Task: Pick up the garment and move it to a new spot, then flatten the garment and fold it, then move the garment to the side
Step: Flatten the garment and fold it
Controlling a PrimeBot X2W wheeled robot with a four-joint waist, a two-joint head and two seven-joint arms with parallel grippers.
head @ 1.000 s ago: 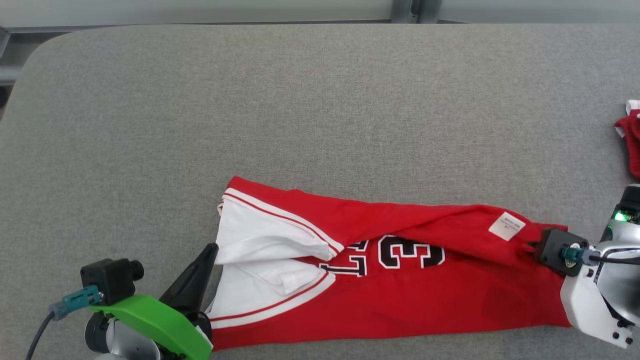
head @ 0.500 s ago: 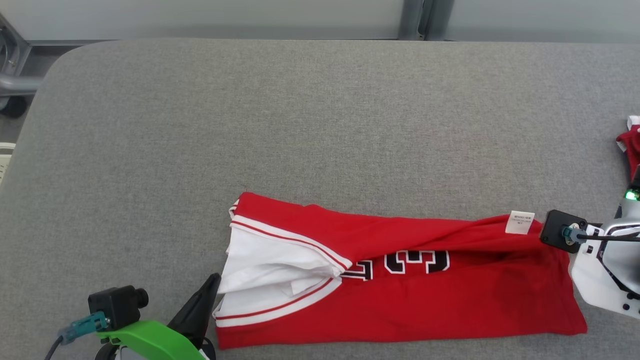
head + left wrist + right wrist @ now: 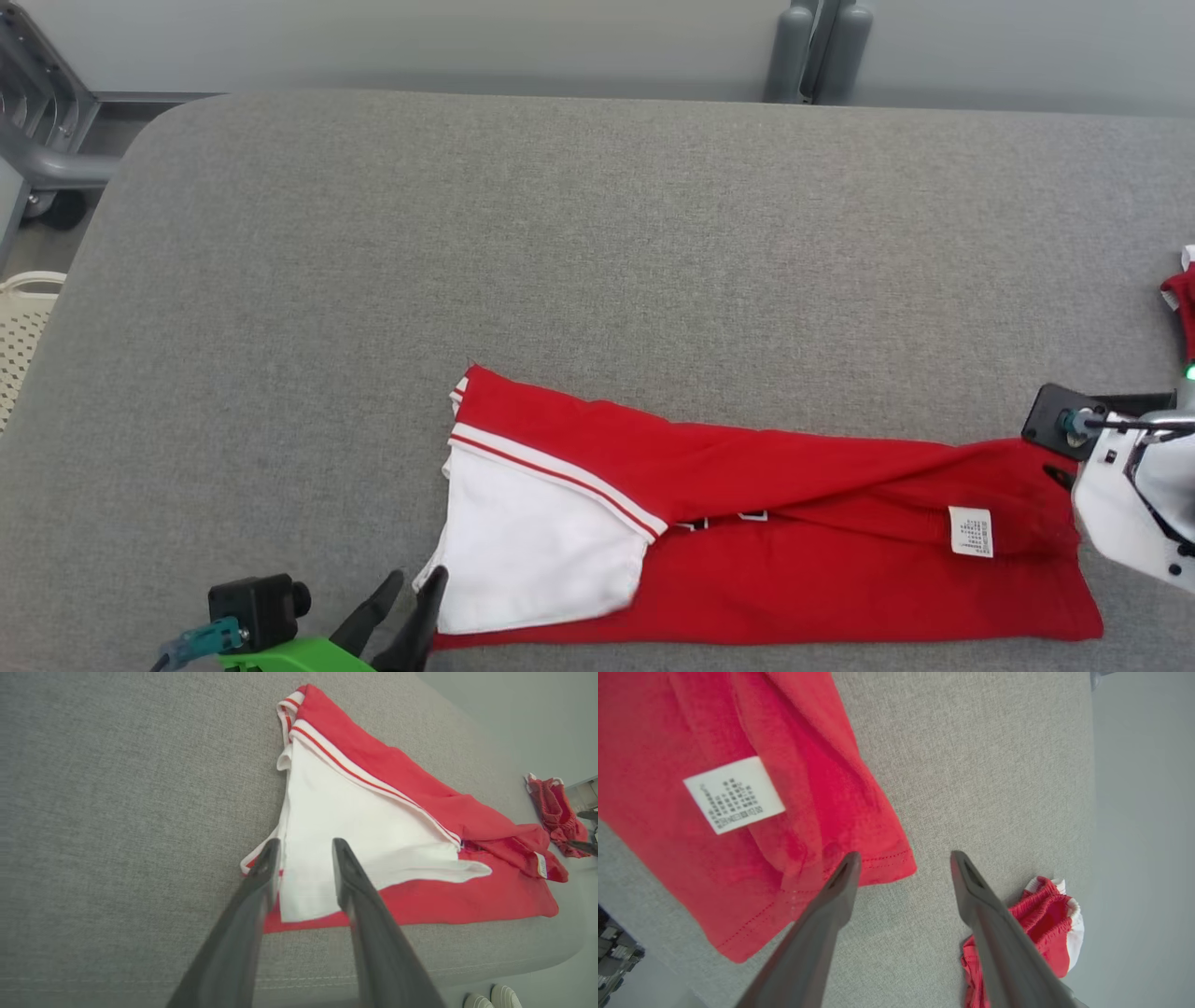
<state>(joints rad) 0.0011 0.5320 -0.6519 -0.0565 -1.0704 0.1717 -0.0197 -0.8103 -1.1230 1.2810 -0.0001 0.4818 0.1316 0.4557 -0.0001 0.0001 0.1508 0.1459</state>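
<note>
garment [image 3: 747, 532]: red jersey, long folded band, flat along near edge of worktop [image 3: 560, 233] | left hand [image 3: 304, 844]: fingers spread, empty, over garment's white end | right hand [image 3: 903, 858]: fingers spread, empty, at garment's hem corner

The grey fabric-covered bench [image 3: 597, 233] lies bare over its far half and left end, leaving wide free passage there. The flat, folded red-and-white jersey [image 3: 794, 579] takes up the near edge from the middle to the right. Near the right end a small crumpled red garment with white trim [image 3: 1041, 910] sits just beside the right claw [image 3: 903, 858], with a strip of bare bench between it and the jersey's hem.
</note>
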